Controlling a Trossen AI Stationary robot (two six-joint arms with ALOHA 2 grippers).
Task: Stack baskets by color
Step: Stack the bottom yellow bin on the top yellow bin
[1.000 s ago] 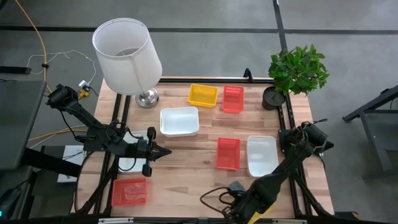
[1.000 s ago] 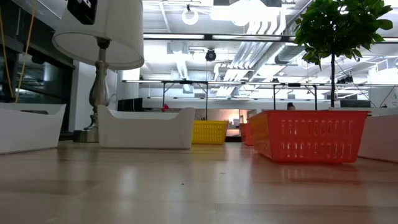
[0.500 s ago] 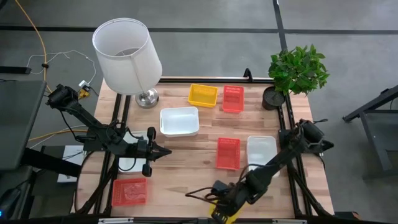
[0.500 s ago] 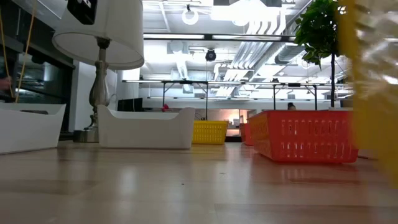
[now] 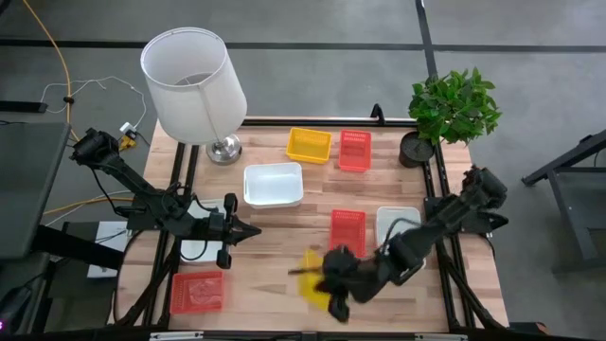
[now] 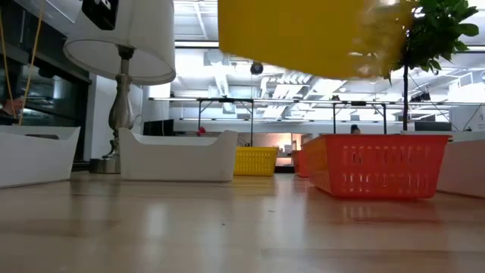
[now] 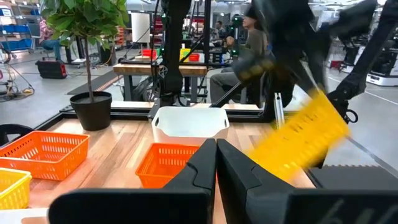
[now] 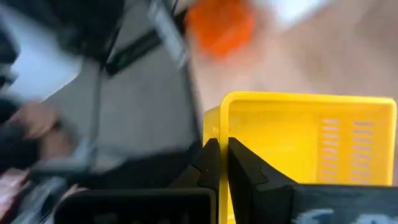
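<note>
The right pincer (image 5: 333, 284), closed on a yellow basket (image 5: 312, 286), has swung from the bottom edge of the high view up toward bottom centre. In the low view that basket (image 6: 314, 34) now fills the top, raised off the surface (image 6: 227, 235).

Carried basket (image 5: 315, 277): bright yellow, slotted mesh walls, pinched by the right arm's dark fingers (image 8: 219, 163).
Basket beyond those fingers (image 5: 347, 233): orange-red, mesh.
Basket beside it (image 5: 399, 236): plain smooth white.
Basket ahead of the left arm's dark fingers (image 7: 208, 169): white (image 5: 274, 184), smooth.
Far pair: one yellow (image 5: 310, 145), one red (image 5: 355, 150), both mesh.
Basket behind the left fingers (image 5: 197, 291): red.
Desk (image 5: 275, 256): pale wood with grain stripes.
Lampshade (image 5: 192, 83): white.
Plant (image 5: 454, 103): green leaves, black pot.
</note>
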